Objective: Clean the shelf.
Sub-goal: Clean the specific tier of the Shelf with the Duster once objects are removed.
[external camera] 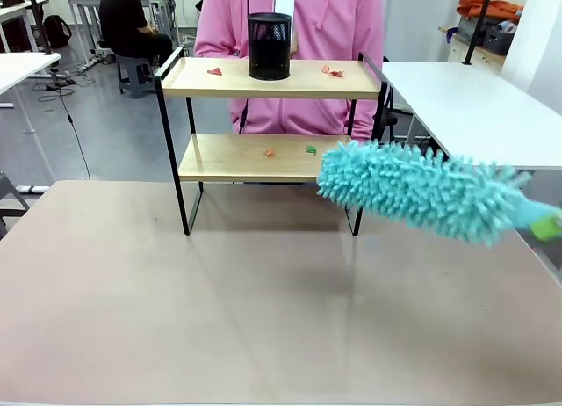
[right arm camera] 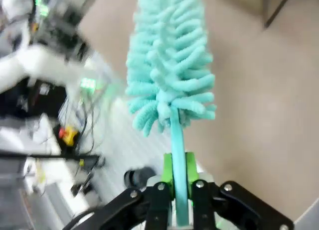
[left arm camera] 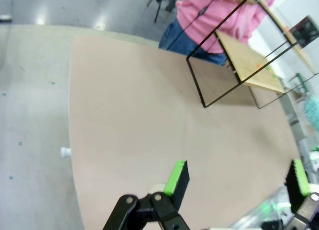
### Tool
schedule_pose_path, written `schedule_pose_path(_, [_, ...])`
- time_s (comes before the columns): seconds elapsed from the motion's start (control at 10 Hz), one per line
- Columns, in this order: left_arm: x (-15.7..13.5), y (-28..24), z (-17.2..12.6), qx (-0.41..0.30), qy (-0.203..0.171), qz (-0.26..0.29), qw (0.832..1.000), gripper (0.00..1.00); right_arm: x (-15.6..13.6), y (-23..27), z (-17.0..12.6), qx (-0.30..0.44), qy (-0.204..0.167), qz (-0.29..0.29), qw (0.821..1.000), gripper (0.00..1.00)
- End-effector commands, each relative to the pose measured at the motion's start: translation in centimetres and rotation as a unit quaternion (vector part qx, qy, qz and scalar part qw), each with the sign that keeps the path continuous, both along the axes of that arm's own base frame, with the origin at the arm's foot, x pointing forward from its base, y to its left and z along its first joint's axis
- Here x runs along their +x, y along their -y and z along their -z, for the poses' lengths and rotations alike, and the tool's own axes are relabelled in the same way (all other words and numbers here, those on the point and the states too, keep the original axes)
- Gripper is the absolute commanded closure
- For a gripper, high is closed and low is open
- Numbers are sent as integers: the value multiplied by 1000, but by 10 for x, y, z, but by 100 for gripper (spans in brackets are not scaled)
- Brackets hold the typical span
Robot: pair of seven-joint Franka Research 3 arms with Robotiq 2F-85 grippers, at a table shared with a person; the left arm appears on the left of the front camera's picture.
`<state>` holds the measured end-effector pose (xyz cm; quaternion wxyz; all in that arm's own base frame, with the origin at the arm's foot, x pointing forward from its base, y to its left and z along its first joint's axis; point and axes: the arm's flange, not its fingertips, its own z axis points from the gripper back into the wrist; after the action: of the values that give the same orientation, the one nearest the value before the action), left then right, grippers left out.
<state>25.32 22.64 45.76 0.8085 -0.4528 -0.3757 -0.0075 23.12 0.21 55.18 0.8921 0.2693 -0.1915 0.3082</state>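
Tan table (external camera: pixel 263 318) is carrying the shelf (external camera: pixel 272 76) at its far edge.
Right gripper (right arm camera: pixel 179 170) is clenching the duster (external camera: pixel 421 191) by its handle, head hovering beside the lower board's scraps (external camera: pixel 311 148); light outward sweeps seem best. Left gripper (left arm camera: pixel 238 175) is gaping, empty.

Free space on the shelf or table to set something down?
Bare: the table in front of the shelf. Top board: gaps either side of the black cup, each with a red scrap. Lower board: left part bare; the duster crowds the right end.
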Motion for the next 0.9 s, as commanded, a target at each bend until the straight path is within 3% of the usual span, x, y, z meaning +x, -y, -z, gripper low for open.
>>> schedule_pose_path(0.0, [1,0,0,-2,17,2,1000,0,-10,3,35,-55,-56,2,997,87])
schedule_pose_path(0.1, [1,0,0,-2,17,2,1000,0,0,0,0,0,0,0,1000,87])
schedule_pose_path(0.3, [1,0,0,-2,17,2,1000,0,5,-4,6,-25,-7,8,1000,87])
schedule_pose_path(0.5, [1,0,0,-2,17,2,1000,0,17,-31,10,-11,43,17,999,87])
schedule_pose_path(0.8, [1,0,0,-2,17,2,1000,0,44,-72,21,-47,62,43,996,87])
